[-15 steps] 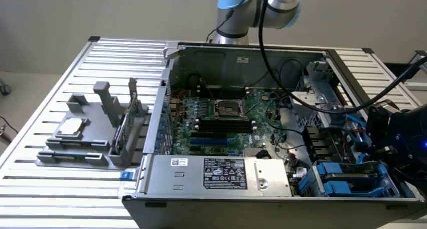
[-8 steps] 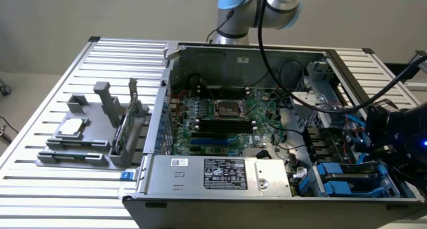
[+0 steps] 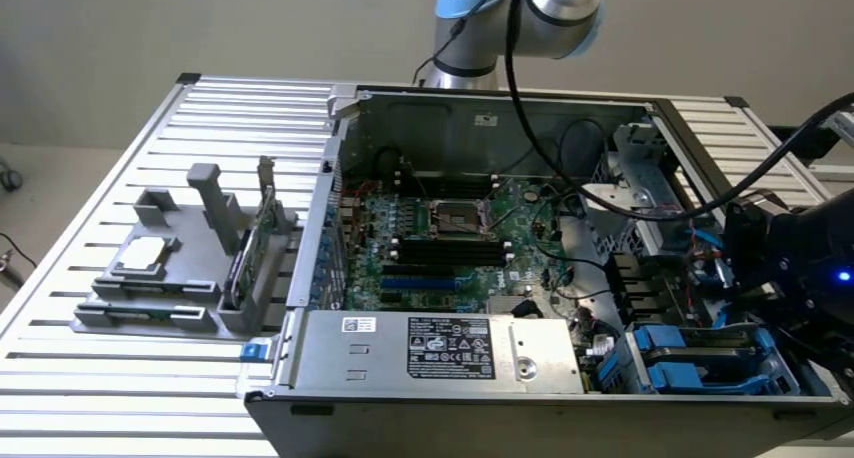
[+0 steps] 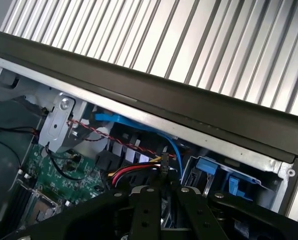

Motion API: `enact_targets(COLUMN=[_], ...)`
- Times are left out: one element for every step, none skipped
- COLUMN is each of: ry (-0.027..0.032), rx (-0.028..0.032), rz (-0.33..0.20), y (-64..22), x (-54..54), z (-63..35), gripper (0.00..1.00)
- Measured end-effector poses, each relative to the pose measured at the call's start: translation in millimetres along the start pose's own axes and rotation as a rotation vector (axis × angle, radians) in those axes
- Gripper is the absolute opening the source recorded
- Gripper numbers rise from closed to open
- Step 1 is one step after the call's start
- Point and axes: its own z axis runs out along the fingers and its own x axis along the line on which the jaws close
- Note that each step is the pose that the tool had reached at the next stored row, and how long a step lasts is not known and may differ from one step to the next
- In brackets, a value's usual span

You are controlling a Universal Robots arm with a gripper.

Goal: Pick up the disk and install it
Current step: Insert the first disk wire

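Disk: grey metal hard drive (image 3: 697, 360), blue plastic carrier frame, flat in open computer case (image 3: 481, 118), lower right of exterior view.
End effector: black gripper (image 4: 162, 192) just beside it; nearly closed, most likely clamped on something.

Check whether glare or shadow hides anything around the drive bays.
Exterior view: even light, only a soft sheen on the ribbed table; the blue drive carriers are shaded but readable. Wrist view: the table is washed out bright, while the motherboard below the dark case rim sits in shadow.
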Motion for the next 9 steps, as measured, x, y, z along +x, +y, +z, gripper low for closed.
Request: enact_targets(ry=[-0.0028, -0.0072, -0.0137, -0.0211, -0.0299, -0.0385, -0.0479, -0.0577, -0.0673], rx=[0.0012, 0.0030, 0.0056, 0.0087, 0.0127, 0.0167, 0.0213, 0.0261, 0.0311], rz=[0.000, -0.001, -0.002, -0.003, -0.004, -0.005, -0.006, -0.007, -0.008], y=[-2.4, -4.6, -6.7, -8.3, -9.7, -10.6, -11.4, -12.0, -12.5], x=[1.0, 1.8, 2.6, 3.3, 3.8, 4.1, 4.5, 4.7, 4.9], z=[-0.5, -0.8, -1.1, -1.4, -1.5, -1.7, -1.8, -1.9, -2.0], gripper=[0.17, 0.17, 0.17, 0.17, 0.17, 0.17, 0.17, 0.17, 0.17])
